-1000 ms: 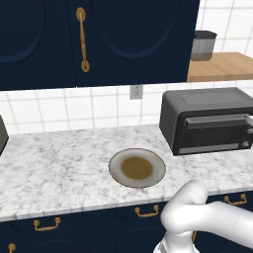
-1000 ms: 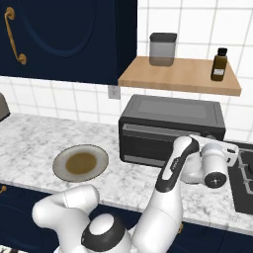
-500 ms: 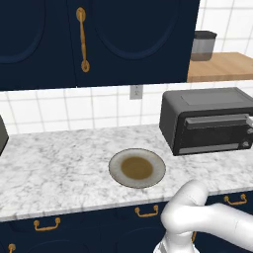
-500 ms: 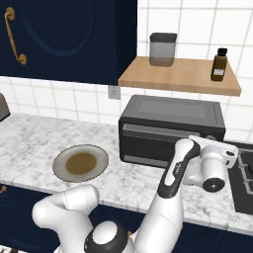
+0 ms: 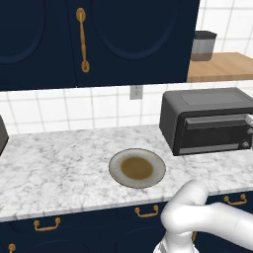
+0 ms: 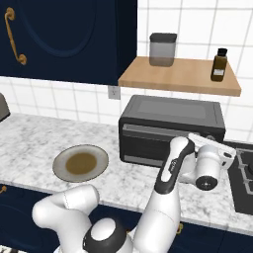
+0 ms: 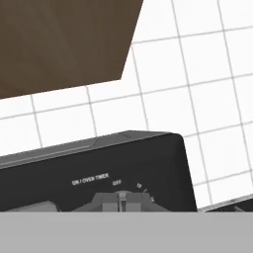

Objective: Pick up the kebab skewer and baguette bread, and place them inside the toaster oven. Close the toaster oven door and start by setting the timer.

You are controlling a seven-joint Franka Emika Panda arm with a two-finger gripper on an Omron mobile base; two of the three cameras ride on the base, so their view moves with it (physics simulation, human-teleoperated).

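Note:
The toaster oven (image 6: 170,126) stands on the counter's right, and its door (image 5: 212,133) is closed with the grey bar handle along the top. My gripper (image 6: 213,148) is pressed up to the oven's right control panel, its fingertips hidden behind the white hand. In the hand view the timer (image 7: 120,200) sits dead centre at the bottom, under its printed label. The jaws are shut; whether they touch the knob cannot be told. The kebab skewer and baguette bread are hidden. The plate (image 5: 137,168) lies bare.
A wooden shelf (image 6: 180,76) above the oven carries a grey canister (image 6: 162,48) and a dark bottle (image 6: 219,64). A stove top (image 6: 244,178) adjoins the oven on the right. Dark blue upper cabinets (image 5: 89,39) hang over the marble counter (image 5: 54,163).
The hand has shifted only slightly in front of the oven's right end. Oven, door and plate stand as before.

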